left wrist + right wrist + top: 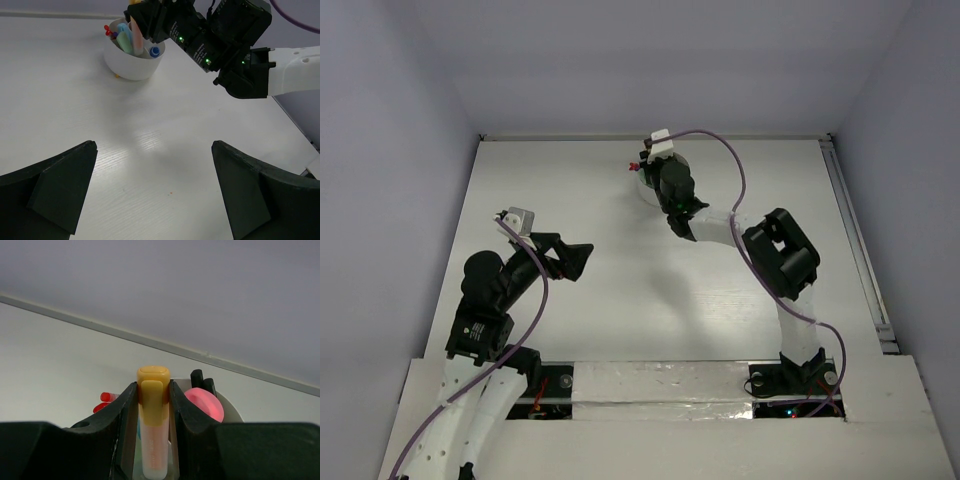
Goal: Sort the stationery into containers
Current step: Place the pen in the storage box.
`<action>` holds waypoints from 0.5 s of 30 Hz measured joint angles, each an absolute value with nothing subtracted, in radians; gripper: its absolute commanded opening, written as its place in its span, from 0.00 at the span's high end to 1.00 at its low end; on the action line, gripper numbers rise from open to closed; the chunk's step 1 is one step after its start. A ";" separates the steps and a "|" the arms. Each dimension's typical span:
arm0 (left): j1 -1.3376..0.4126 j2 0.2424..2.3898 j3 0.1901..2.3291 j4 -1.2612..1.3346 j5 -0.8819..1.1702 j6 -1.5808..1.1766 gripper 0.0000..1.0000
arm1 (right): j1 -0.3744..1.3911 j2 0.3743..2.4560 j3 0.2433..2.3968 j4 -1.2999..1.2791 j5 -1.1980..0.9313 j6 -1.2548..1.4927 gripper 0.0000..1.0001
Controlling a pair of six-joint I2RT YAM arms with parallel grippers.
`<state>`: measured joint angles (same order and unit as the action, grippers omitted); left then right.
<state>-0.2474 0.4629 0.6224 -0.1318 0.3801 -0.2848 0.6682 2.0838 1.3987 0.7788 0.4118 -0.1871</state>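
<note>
- Nearest to us, the left gripper (572, 262) hangs high over the table (620, 320). Its jaws are spread wide, and we see nothing between them but bare white tabletop with a tiny orange speck (170, 192) on it.
- Farther out, the right gripper (657, 160) sits over the cup (131, 64), which stands toward the far edge of the table, well apart from the left gripper.
- The right jaws are closed to a narrow gap and clamp one marker (153, 440) upright between them.
- The marker has an orange-yellow cap with a flat clip down its front and a pale peach-pink barrel below. From the left wrist view its lower end reaches down inside the cup's rim. We cannot tell whether it touches the bottom.
- We count one cup: round, white, low-walled, with stationery standing in it.
- Inside it, besides the held marker, we count two red pieces (107, 31) poking over the left rim, one teal marker (124, 41) leaning beside the held one, and one blue cap (155, 50) at the right rim.
- From the right wrist view we also see one round pink cap (204, 405) just right of the jaws, and two black pieces (202, 381) behind it.
- Anything deeper in the cup is hidden, so we cannot give a full count.
</note>
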 measured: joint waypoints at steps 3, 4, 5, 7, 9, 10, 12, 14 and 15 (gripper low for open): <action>-0.247 0.463 0.622 -0.132 0.380 -0.285 0.01 | 0.668 2.084 1.389 0.789 0.416 -0.184 0.90; -0.247 0.463 0.622 -0.132 0.380 -0.285 0.01 | 0.668 2.084 1.383 0.798 0.418 -0.184 0.86; -0.247 0.463 0.622 -0.132 0.380 -0.285 0.01 | 0.668 2.084 1.376 0.806 0.421 -0.183 0.74; -0.247 0.463 0.622 -0.132 0.380 -0.285 0.01 | 0.668 2.083 1.356 0.826 0.423 -0.179 0.63; -0.247 0.463 0.622 -0.132 0.380 -0.285 0.01 | 0.668 2.081 1.332 0.839 0.423 -0.171 0.52; -0.247 0.463 0.622 -0.132 0.380 -0.285 0.01 | 0.668 2.080 1.324 0.839 0.423 -0.167 0.48; -0.247 0.463 0.622 -0.132 0.380 -0.285 0.01 | 0.668 2.078 1.314 0.838 0.422 -0.154 0.36; -0.247 0.463 0.622 -0.132 0.380 -0.285 0.01 | 0.668 2.070 1.309 0.835 0.421 -0.144 0.26; -0.247 0.463 0.622 -0.132 0.380 -0.285 0.01 | 0.668 2.062 1.309 0.830 0.419 -0.136 0.23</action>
